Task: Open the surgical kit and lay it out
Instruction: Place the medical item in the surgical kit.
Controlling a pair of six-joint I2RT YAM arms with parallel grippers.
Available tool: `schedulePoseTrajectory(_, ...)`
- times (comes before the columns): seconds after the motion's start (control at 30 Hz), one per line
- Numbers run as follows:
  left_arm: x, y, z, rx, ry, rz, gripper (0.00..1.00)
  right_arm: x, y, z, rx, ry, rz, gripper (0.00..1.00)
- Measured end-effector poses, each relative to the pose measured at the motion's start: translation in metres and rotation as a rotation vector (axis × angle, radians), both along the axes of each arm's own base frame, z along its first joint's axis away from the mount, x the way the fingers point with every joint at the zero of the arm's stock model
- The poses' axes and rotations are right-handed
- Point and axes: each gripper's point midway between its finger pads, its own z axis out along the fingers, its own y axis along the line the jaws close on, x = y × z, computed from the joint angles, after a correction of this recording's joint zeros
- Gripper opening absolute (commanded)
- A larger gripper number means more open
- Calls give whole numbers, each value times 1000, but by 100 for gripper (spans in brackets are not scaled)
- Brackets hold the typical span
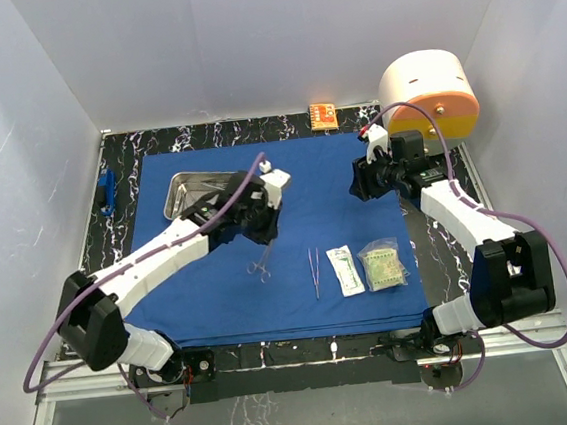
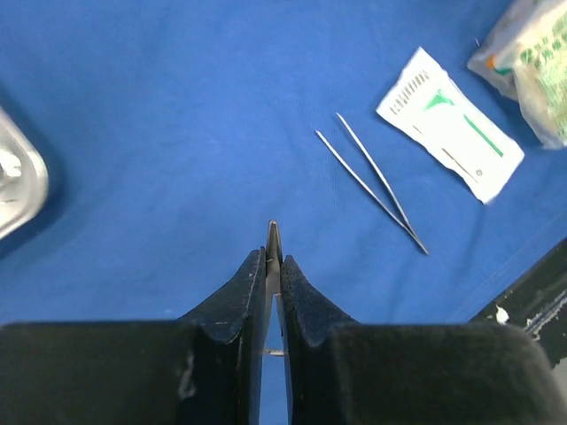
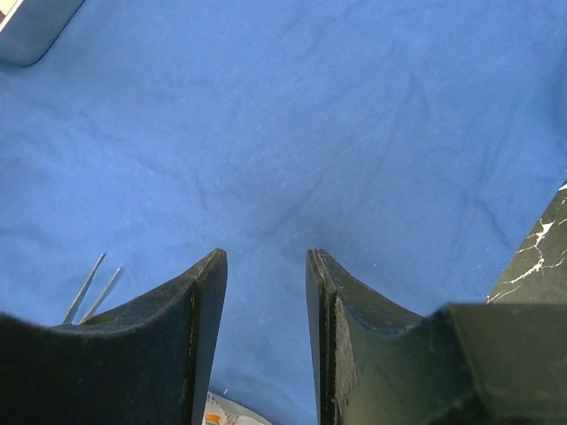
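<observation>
Nearest the overhead camera, the arm bases are noted at the front edge of the bench (image 1: 114,224), on which the blue drape (image 1: 321,184) is spread flat. At its far left corner the steel tray (image 1: 189,189) is set. Toward the near edge, tweezers (image 1: 314,272), a white packet (image 1: 344,270) and a green packet (image 1: 383,265) are laid in a row, left to right. The left gripper (image 1: 263,238) is held over the drape's middle, with ring-handled forceps (image 1: 261,267) projecting from it toward the near edge. The right gripper (image 1: 359,182) is poised over the drape's right part. From the left wrist, the left gripper (image 2: 273,266) is seen clenched on the forceps (image 2: 273,235), whose tip protrudes beyond the fingers; contact with the cloth cannot be told. From the right wrist, the right gripper (image 3: 266,266) is recorded as released, jaws apart with nothing between them, over bare drape (image 3: 310,133).
</observation>
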Motion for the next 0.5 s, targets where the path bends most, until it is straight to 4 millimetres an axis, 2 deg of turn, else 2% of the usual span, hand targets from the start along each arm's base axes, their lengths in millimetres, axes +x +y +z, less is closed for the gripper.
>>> schedulePoseTrajectory(0.13, -18, -17, -25, 42, 77, -34, 0, 1, -4, 0, -5, -2, -9, 40)
schedulePoseTrajectory(0.23, -21, -22, -36, 50, 129, -4, 0, 1, -6, -3, -11, -8, -11, 40)
schedulePoseTrajectory(0.4, -19, -29, -37, 29, 184, 64, 0, -5, -8, -14, -19, 13, -14, 40)
schedulePoseTrajectory(0.5, -16, -36, -38, 18, 217, 104, 0, -4, -9, -13, -19, 8, -16, 40)
